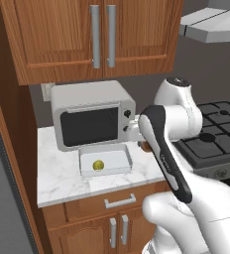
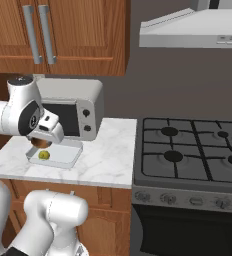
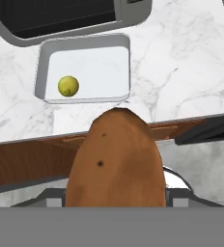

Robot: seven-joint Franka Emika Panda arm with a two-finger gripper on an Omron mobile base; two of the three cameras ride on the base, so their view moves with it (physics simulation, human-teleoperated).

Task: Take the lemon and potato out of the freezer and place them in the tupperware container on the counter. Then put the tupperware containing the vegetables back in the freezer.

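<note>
Brown potato [image 3: 115,161] clamped between the jaws of the gripper [image 2: 38,142], held above the tabletop [image 1: 62,173] edge, lemon [image 1: 98,164] lying in tupperware container [image 1: 124,161] on marble, just before microwave [image 1: 89,116], stove [image 2: 198,150] to the right.

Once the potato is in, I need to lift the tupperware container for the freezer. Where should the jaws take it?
Grip the tupperware container by a low side wall, coming straight down from above. The right wall faces bare counter, so it is probably easiest; the microwave crowds the back wall. The lemon sits left of centre, away from that wall. The gripper holds the potato.
</note>
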